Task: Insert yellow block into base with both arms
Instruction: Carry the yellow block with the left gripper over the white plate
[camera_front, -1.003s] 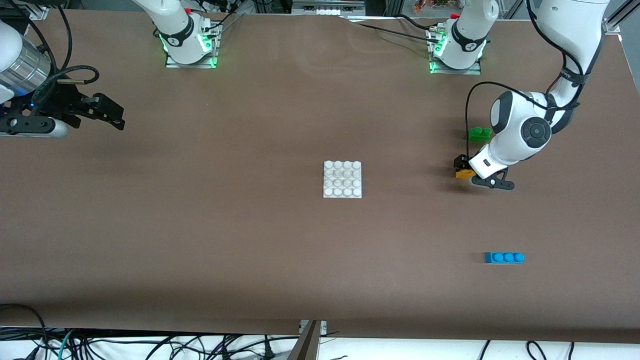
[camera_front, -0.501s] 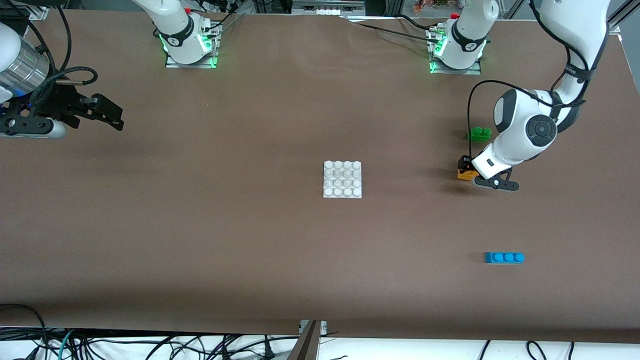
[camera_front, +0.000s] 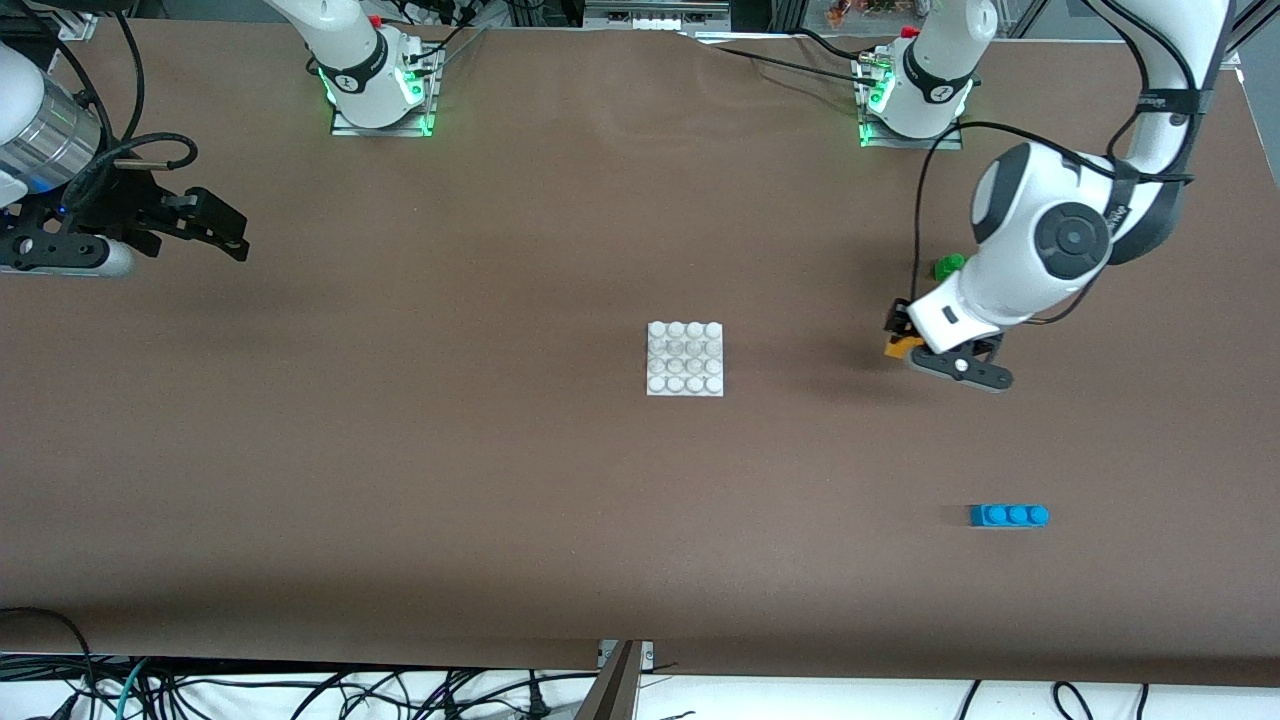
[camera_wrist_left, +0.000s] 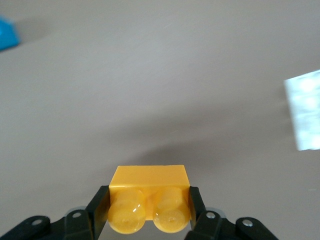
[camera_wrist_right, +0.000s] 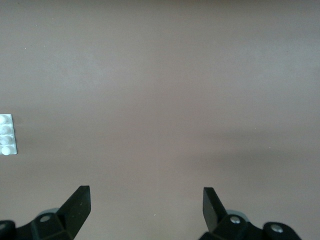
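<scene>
My left gripper (camera_front: 903, 338) is shut on the yellow block (camera_front: 902, 346) and holds it above the table toward the left arm's end. In the left wrist view the two-stud block (camera_wrist_left: 149, 192) sits between my fingers, with the gripper (camera_wrist_left: 149, 207) closed on its sides. The white studded base (camera_front: 685, 358) lies flat at the table's middle; its edge shows in the left wrist view (camera_wrist_left: 304, 116) and the right wrist view (camera_wrist_right: 7, 135). My right gripper (camera_front: 225, 232) is open and empty, waiting above the right arm's end of the table (camera_wrist_right: 146, 200).
A green brick (camera_front: 947, 266) lies partly hidden by the left arm. A blue three-stud brick (camera_front: 1008, 515) lies nearer to the front camera; its corner shows in the left wrist view (camera_wrist_left: 7, 34). Both arm bases stand along the table's top edge.
My left gripper has lifted the yellow block off the table and shifted it a little toward the base. The right arm has not moved.
</scene>
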